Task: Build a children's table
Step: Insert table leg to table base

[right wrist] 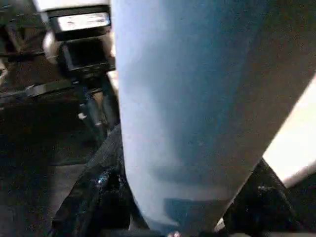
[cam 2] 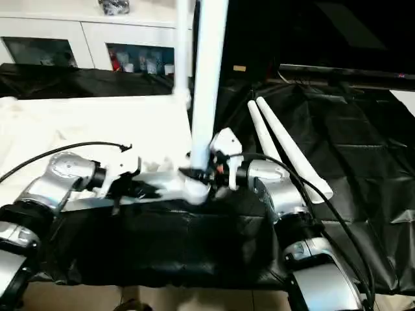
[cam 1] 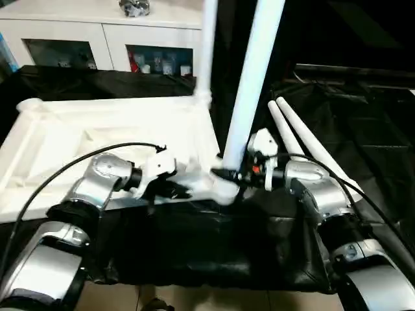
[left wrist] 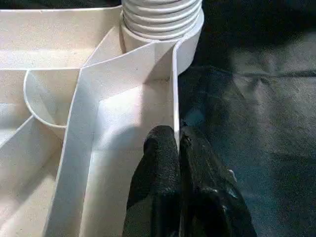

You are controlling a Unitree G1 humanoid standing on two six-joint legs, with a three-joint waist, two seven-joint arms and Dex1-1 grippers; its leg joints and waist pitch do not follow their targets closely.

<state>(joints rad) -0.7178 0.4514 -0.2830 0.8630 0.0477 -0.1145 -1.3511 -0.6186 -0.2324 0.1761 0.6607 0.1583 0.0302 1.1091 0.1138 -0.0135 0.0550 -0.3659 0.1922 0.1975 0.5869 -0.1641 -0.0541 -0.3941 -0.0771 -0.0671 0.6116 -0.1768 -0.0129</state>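
**Near-corner leg gripped upright while the table's rim is pinched**

The white plastic table top [cam 1: 97, 139] is seen lying upside down, ribbed underside up, on a work surface draped in black cloth [cam 1: 214, 253]. Two white legs are seen standing upright in its corner sockets: one at the far corner [cam 1: 209, 45] and one at the near corner [cam 1: 249, 84], closest to the robot. The threaded end of a leg seated in a rounded socket [left wrist: 163, 22] is shown in the left wrist view.

The left gripper [cam 1: 170, 188] is placed at the near edge of the upturned table. Its jaws are clenched on the thin upright rim wall, with one black finger [left wrist: 160, 168] inside the rim and the other outside, over the cloth.

The right gripper [cam 1: 237, 173] is held at the foot of the near-corner leg, just above the socket. Its jaws are closed around that leg, whose tube is seen rising between the two black fingers [right wrist: 98, 197] in the right wrist view.

Two more white legs [cam 1: 305, 149] are laid side by side on the black cloth to the right, touching or nearly touching along their length, beyond the right forearm.

A white cabinet with glass doors [cam 1: 97, 39] is seen behind the work surface.
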